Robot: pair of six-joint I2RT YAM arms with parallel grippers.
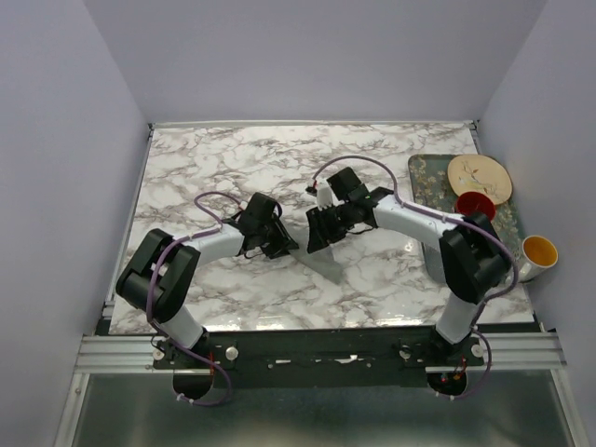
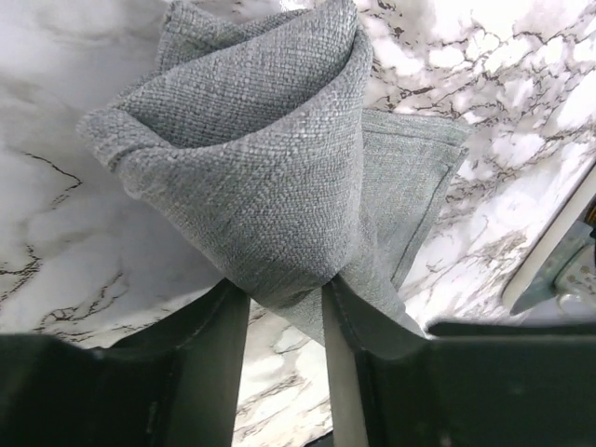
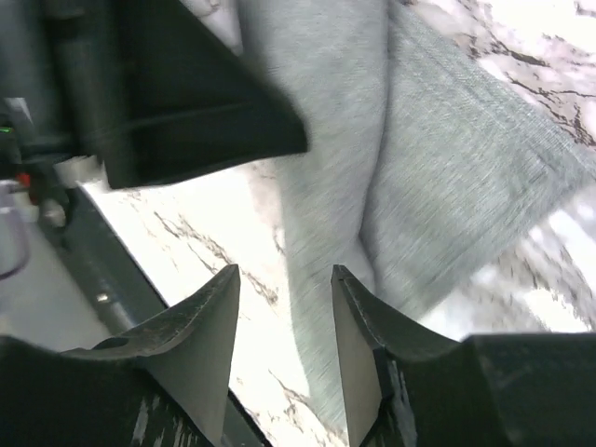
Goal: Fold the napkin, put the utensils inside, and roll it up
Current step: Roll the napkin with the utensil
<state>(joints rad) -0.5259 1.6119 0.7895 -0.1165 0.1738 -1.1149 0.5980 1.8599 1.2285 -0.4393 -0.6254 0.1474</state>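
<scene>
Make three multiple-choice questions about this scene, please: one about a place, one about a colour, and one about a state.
1. Where is the napkin?
A) on the tray
B) on the marble table
C) on the plate

2. What colour is the napkin?
A) red
B) grey-green
C) yellow

3. In what state is the right gripper?
A) shut on a cup
B) shut on a spoon
C) open

Answers:
1 B: the top view shows it on the marble, below the ends of both arms.
2 B: the left wrist view shows a grey-green weave close up.
3 C: in the right wrist view its fingers stand apart and grip nothing.
</scene>
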